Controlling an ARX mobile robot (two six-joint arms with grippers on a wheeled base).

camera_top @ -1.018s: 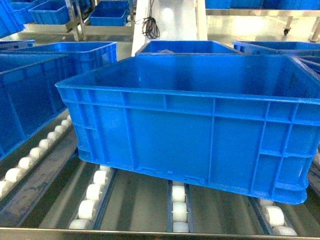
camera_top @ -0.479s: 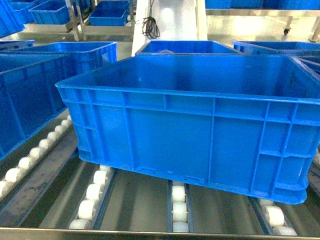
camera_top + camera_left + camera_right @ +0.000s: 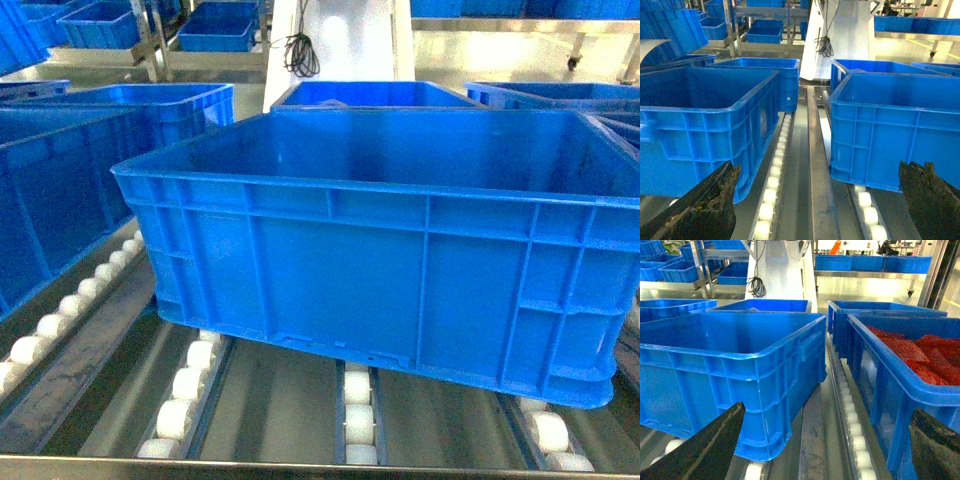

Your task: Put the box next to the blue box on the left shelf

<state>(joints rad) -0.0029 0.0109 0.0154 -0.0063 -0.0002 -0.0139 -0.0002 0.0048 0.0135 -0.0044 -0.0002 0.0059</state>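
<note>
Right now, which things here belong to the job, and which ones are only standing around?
Job: the box, the blue box to its left, the left shelf.
Around: the crate of red material, far crates, the hanging cable.

The box (image 3: 400, 270) is moulded in bright-blue plastic with a slight sheen, its walls ribbed outside and smooth within. The left shelf (image 3: 290, 405) is built of dull, scuffed silver metal, with white plastic rollers (image 3: 180, 400) set in its tracks. Rough, crusted dark surfaces are seen on the left gripper's fingers (image 3: 705, 210).
</note>
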